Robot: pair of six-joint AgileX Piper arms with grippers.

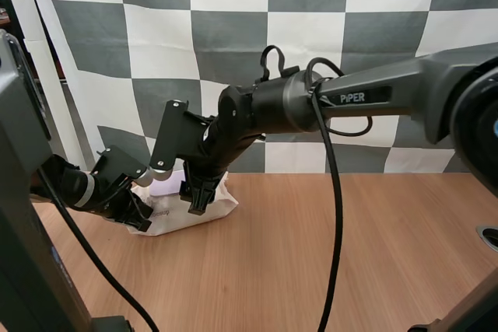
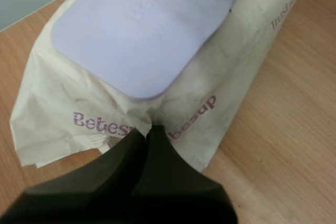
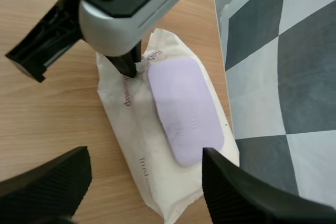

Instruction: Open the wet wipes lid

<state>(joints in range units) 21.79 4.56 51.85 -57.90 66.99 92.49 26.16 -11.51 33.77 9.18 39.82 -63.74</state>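
Observation:
A cream pack of wet wipes (image 1: 212,209) lies on the wooden table (image 1: 327,262) at the left. Its lilac lid (image 2: 142,24) lies flat and closed on top. My left gripper (image 2: 147,131) is shut, its fingers together as one dark wedge, and the tip presses into the wrapper just at the lid's rounded end. The wrapper creases around that tip. My right gripper (image 3: 147,192) hangs open above the pack (image 3: 136,150), near the end opposite the left gripper's tip, one finger on either side of it. It touches neither the pack nor the lid (image 3: 184,111).
My right arm (image 1: 366,99) reaches across from the right, over the middle of the table. Bare wood stretches to the right of the pack and toward the front. A dark round fitting (image 1: 490,236) sits at the table's right edge.

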